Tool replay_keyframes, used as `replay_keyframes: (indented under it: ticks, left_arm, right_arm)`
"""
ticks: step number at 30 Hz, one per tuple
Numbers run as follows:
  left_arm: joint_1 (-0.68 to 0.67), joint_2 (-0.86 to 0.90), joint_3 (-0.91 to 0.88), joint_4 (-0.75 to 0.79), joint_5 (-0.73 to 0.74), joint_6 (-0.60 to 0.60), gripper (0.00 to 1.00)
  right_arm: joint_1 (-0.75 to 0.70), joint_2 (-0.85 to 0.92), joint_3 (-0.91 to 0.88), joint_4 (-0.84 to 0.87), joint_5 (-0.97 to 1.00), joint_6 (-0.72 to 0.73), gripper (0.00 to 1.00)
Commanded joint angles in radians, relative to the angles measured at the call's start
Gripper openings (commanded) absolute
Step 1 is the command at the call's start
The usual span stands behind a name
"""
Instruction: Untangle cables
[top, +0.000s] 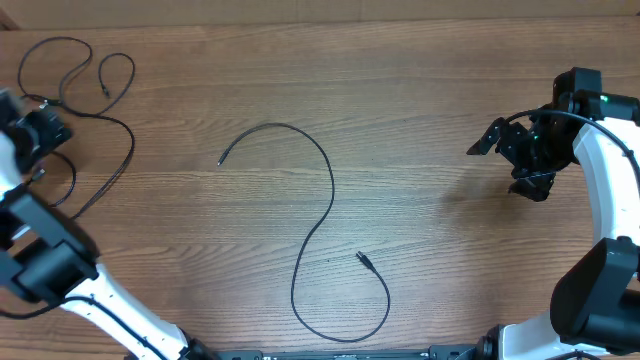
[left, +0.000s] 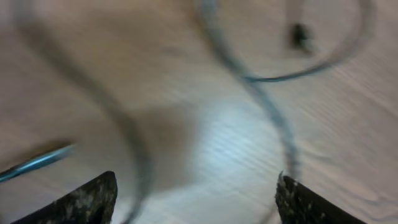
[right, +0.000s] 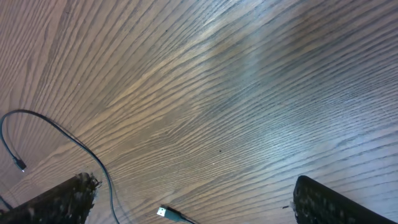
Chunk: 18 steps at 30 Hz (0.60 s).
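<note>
One black cable (top: 325, 215) lies alone mid-table in a long S, with plug ends at the upper left and near the middle. More black cables (top: 78, 72) lie in loose loops at the far left corner. My left gripper (top: 50, 118) hovers over those loops. The left wrist view is blurred: the left gripper (left: 196, 186) has its fingertips wide apart, with cable strands (left: 273, 118) on the wood below and nothing held. My right gripper (top: 508, 165) is at the far right, away from all cables. In its wrist view the right gripper (right: 194, 186) is open above bare wood, with the lone cable's plug (right: 163, 212) nearby.
The wooden table (top: 420, 90) fills the view. Thick black arm cables run along the right arm (top: 600, 160). Both arm bases stand at the front edge.
</note>
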Motion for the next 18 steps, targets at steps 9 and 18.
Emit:
replay_keyframes:
  ticks: [9,18]
  left_arm:
    - [-0.279,0.072,0.011,0.213,-0.187,-0.175,0.04]
    - [-0.267,0.145,0.011,0.247,-0.27,-0.127,0.04]
  right_arm:
    - [-0.002,-0.006,0.009,0.001,0.007,0.006,1.0]
    - [-0.002,-0.006,0.009,0.0,0.007,0.007,1.0]
